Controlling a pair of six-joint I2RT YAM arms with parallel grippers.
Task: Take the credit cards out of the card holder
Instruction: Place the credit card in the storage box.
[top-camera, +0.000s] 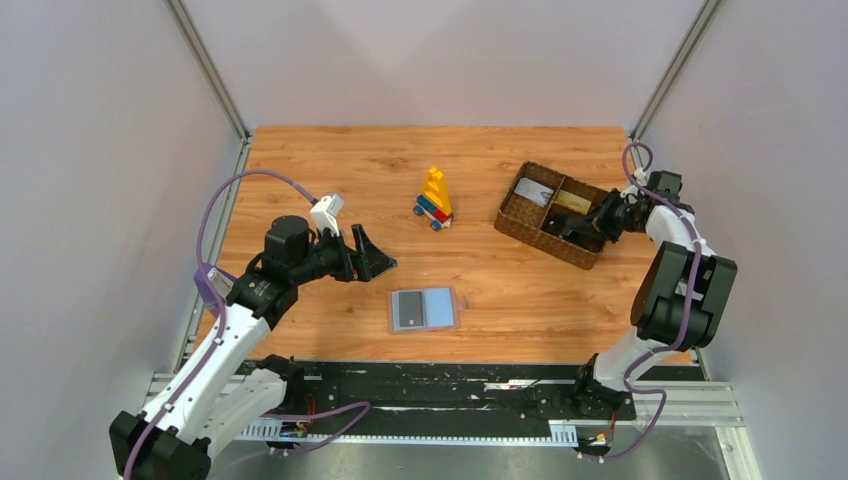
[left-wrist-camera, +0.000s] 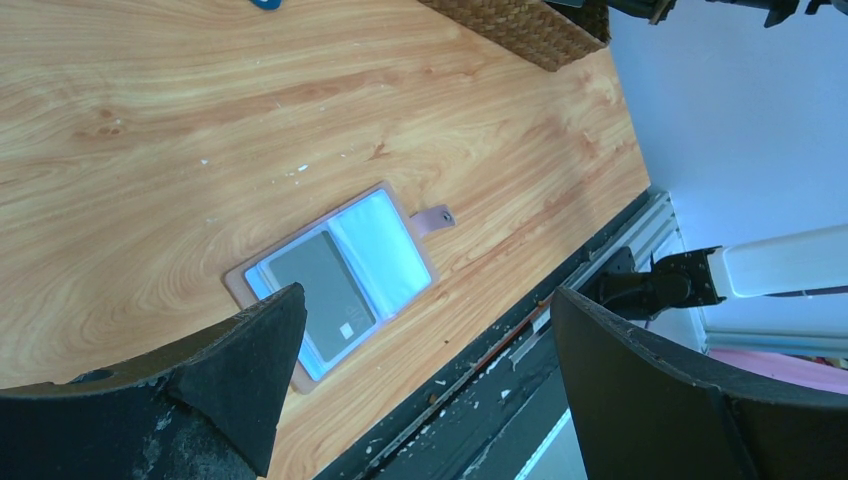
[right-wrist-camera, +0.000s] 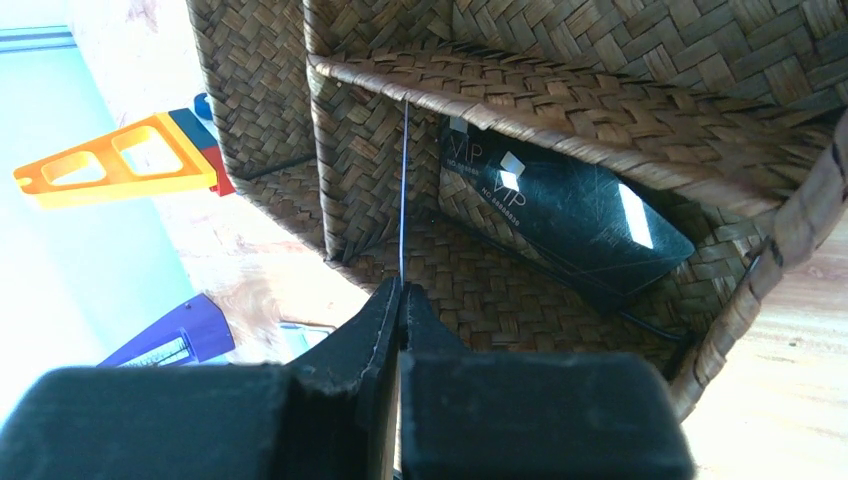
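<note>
- The right gripper (right-wrist-camera: 402, 292) is pinched closed on a thin card (right-wrist-camera: 404, 180). The card shows only its edge, so I cannot tell its colour.
- This card stands upright inside a compartment of the woven basket (right-wrist-camera: 600, 110), just beside a divider wall. A black card (right-wrist-camera: 570, 215) lies tilted in what seems to be the same compartment.
- I judge the step to be the putting down of this card. It is better to part the jaws only a little, so the card drops flat and does not catch in the weave. The arm should then rise straight up, clear of the rim.
- The card holder (top-camera: 424, 309) lies open and flat near the front edge, between the two arms. A grey card (left-wrist-camera: 322, 285) sits in one panel, so the task is not finished.
- The left gripper (top-camera: 375, 257) hovers spread wide and empty near the holder. It could pin the holder down for the next pull.
- The table (top-camera: 300, 160) is smooth light wood, so a flat card on it would probably be hard to lift. A coloured block toy (top-camera: 435, 197) stands in the middle.
- Pale walls (top-camera: 100, 150) close three sides, and a black rail (top-camera: 450, 375) runs along the near edge.
</note>
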